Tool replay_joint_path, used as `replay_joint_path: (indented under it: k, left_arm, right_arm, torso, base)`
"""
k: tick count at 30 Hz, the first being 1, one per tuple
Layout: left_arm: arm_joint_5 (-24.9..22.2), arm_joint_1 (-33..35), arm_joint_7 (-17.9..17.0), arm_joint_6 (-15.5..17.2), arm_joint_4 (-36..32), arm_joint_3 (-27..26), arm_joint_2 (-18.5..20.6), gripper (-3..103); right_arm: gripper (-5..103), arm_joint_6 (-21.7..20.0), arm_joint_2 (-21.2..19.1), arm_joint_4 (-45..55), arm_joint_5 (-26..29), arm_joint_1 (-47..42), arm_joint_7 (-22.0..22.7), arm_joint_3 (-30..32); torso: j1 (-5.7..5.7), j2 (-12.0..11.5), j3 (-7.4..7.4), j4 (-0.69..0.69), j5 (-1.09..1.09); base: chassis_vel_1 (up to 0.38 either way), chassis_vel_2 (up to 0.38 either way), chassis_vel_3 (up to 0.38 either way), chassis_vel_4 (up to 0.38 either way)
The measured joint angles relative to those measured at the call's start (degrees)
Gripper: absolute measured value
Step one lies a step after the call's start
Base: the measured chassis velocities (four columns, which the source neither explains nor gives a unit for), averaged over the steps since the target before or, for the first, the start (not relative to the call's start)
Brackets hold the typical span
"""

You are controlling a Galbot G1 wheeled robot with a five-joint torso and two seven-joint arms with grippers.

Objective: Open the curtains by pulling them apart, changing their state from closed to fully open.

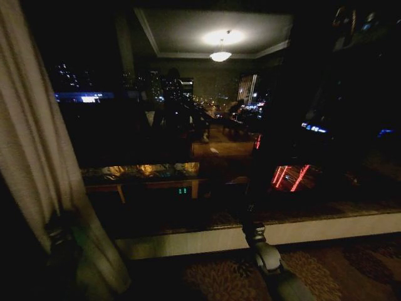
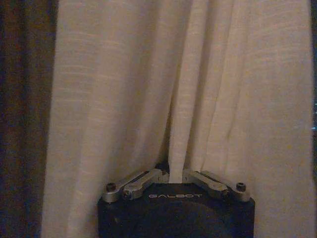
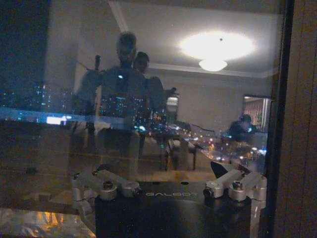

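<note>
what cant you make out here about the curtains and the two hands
- Right curtain panel: the head view is too dark on its right side to make it out.
- Left curtain: top and hem are cut off by the head view's edges.
- Left hand: fingertips are buried in the fabric fold in the left wrist view, shut on the left curtain.
- Right hand: fingertips are cut off in the right wrist view; facing the window glass, open.

Bare dark window glass (image 1: 188,125) ahead, gathered curtain (image 1: 37,157) crowding the left edge.
</note>
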Motion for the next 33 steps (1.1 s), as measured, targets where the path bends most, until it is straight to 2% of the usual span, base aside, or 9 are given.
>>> replay_joint_path:
  k: [4,6,8,11,12,16,23,31,33]
  left_arm:
    - [0.0,-2.2,-0.4,-0.2,4.8,-1.8,4.2,0]
    - [0.0,-2.8,-0.5,-0.8,6.5,-2.1,5.6,0]
    - [0.0,-2.8,-0.5,-0.9,6.8,-2.1,6.3,0]
    - [-0.2,-2.6,-0.4,-1.0,5.7,-1.7,6.8,0]
    - [-0.2,-2.6,-0.4,-1.0,5.7,-1.7,6.8,0]
    - [-0.3,-2.0,-0.3,-0.7,4.6,-1.1,5.2,0]
    - [-0.3,0.2,-0.9,1.3,-0.9,1.1,0.4,-3]
    - [1.1,5.8,-0.9,4.1,-14.3,4.9,-7.8,23]
    - [2.5,7.7,-1.0,4.4,-17.7,6.1,-9.9,33]
  right_arm:
    - [100,0.0,0.0,0.0,0.0,0.0,0.0,0.0]
    - [100,0.0,0.0,0.0,0.0,0.0,0.0,0.0]
    - [100,0.0,0.0,0.0,0.0,0.0,0.0,0.0]
    - [100,0.0,0.0,0.0,0.0,0.0,0.0,0.0]
    - [100,0.0,0.0,0.0,0.0,0.0,0.0,0.0]
    - [100,0.0,0.0,0.0,0.0,0.0,0.0,0.0]
    - [100,0.0,0.0,0.0,0.0,0.0,0.0,0.0]
    - [100,0.0,0.0,0.0,0.0,0.0,0.0,0.0]
    - [100,0.0,0.0,0.0,0.0,0.0,0.0,0.0]
  torso:
    - [0.00,0.0,0.00,0.00,0.02]
    - [-0.01,0.0,0.00,0.02,-0.17]
    - [0.00,0.0,0.00,-0.02,-0.19]
    - [0.00,0.0,0.00,-0.03,0.20]
    - [0.00,0.0,0.00,-0.03,0.20]
    - [0.00,0.0,0.00,0.02,0.01]
    - [0.00,0.0,0.00,0.00,0.06]
    - [0.00,0.0,0.00,0.00,0.05]
    - [0.00,0.0,0.00,-0.01,0.06]
  base:
    - [0.000,0.000,0.000,0.000]
    - [0.000,0.000,0.000,0.000]
    - [0.000,0.000,0.000,0.000]
    - [-0.024,-0.043,0.011,0.009]
    - [0.000,0.000,0.000,0.000]
    - [0.000,0.000,0.000,0.000]
    - [0.000,0.000,0.000,0.000]
    - [0.000,0.000,0.000,0.000]
    - [0.000,0.000,0.000,0.000]
